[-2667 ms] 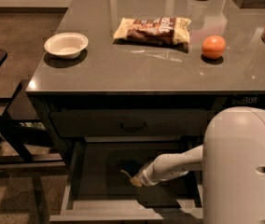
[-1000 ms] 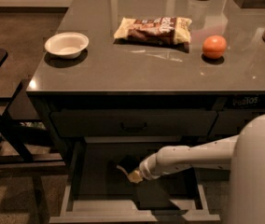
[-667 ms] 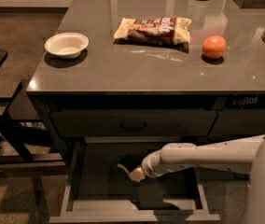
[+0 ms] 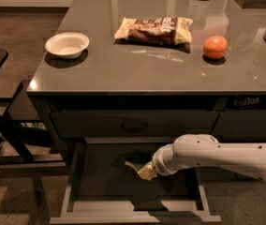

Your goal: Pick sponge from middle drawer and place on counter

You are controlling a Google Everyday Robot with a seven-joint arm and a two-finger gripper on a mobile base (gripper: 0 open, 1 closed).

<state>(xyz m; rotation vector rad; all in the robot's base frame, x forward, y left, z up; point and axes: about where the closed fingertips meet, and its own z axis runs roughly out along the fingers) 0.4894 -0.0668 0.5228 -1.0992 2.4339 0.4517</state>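
White arm [image 4: 217,154] reaches over open wide dark grey middle drawer [image 4: 100,184]. Tool [image 4: 145,171] raised. Small green-topped yellow sponge [image 4: 135,160] at tool tip. Cannot tell tool's grip state.

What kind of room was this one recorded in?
Probably a kitchen or break room: a stone counter holding a bowl, a snack bag and an orange. The gripper is raised over the open middle drawer beneath.
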